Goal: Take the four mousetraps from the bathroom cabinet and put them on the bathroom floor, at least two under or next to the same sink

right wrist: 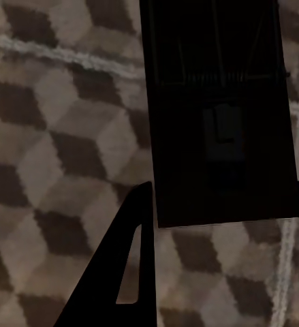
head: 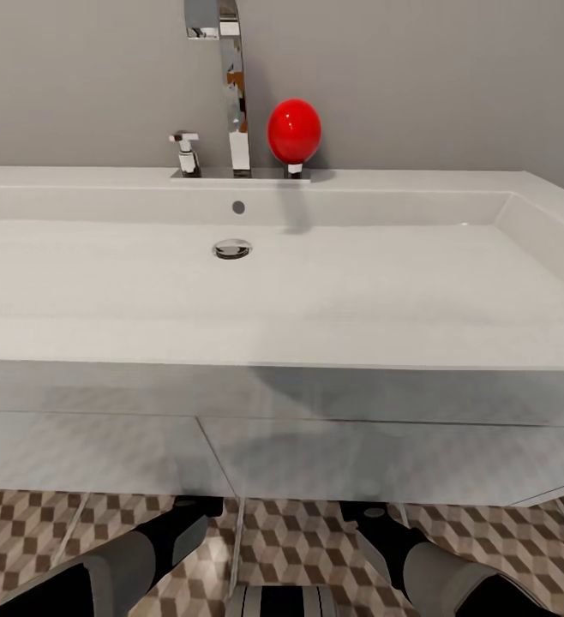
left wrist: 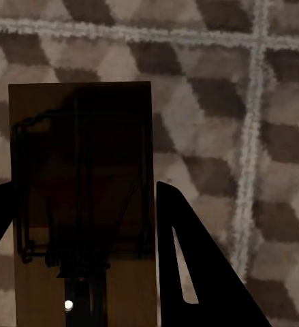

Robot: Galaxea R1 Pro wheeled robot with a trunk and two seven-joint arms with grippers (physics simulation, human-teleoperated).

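A brown wooden mousetrap [left wrist: 47,109] with a wire frame sits between the dark fingers of my left gripper [left wrist: 84,187], which touch both its long edges, over the cube-patterned bathroom floor [left wrist: 210,102]. A second, darker mousetrap [right wrist: 217,102] is held the same way by my right gripper [right wrist: 224,184] above the floor [right wrist: 54,136]. In the head view both arms, left [head: 145,548] and right [head: 402,548], reach under the white sink [head: 316,291], whose vanity front hides the hands. I cannot tell whether the traps touch the tiles.
The sink carries a tall chrome tap [head: 231,86] and a red ball knob [head: 294,128] against a grey wall. The wall-hung vanity [head: 316,463] overhangs the patterned floor [head: 299,540] just ahead of my base. Pale grout lines [left wrist: 248,170] cross the tiles.
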